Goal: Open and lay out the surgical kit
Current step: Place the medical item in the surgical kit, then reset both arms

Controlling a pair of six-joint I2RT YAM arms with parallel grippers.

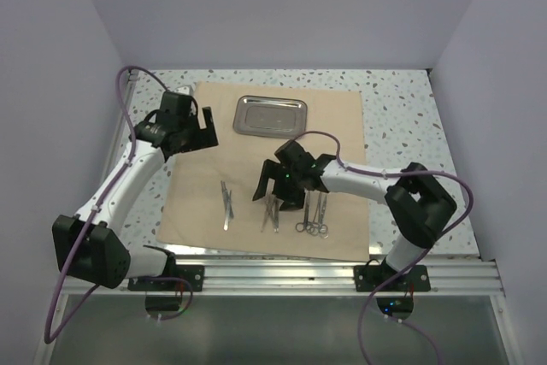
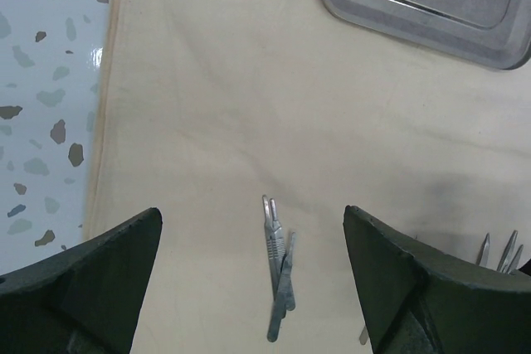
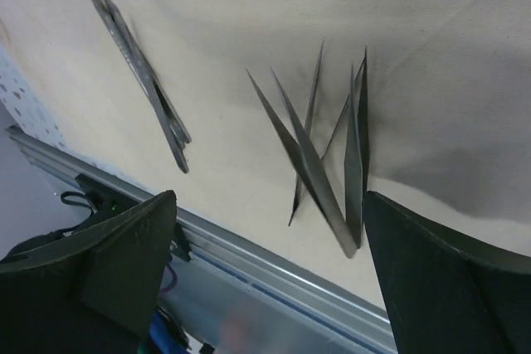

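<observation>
The right tool [image 3: 270,196] hangs with its jaws wide apart and nothing between them, low over a loose cluster of tweezers [image 3: 323,155] in the middle of its wrist view. The scalpels [image 3: 133,64] lie close together at that view's upper left. In the top view, ring-handled scissors [image 1: 314,215] lie just right of the tweezers, lower centre of the frame. The left tool [image 2: 251,213] is also spread wide and empty, held above bare cloth in the upper left of the top view. The tan cloth wrap [image 1: 265,126] lies open and flat on the speckled table [image 1: 402,100]. The steel tray [image 1: 271,114] sits near the wrap's upper edge.
</observation>
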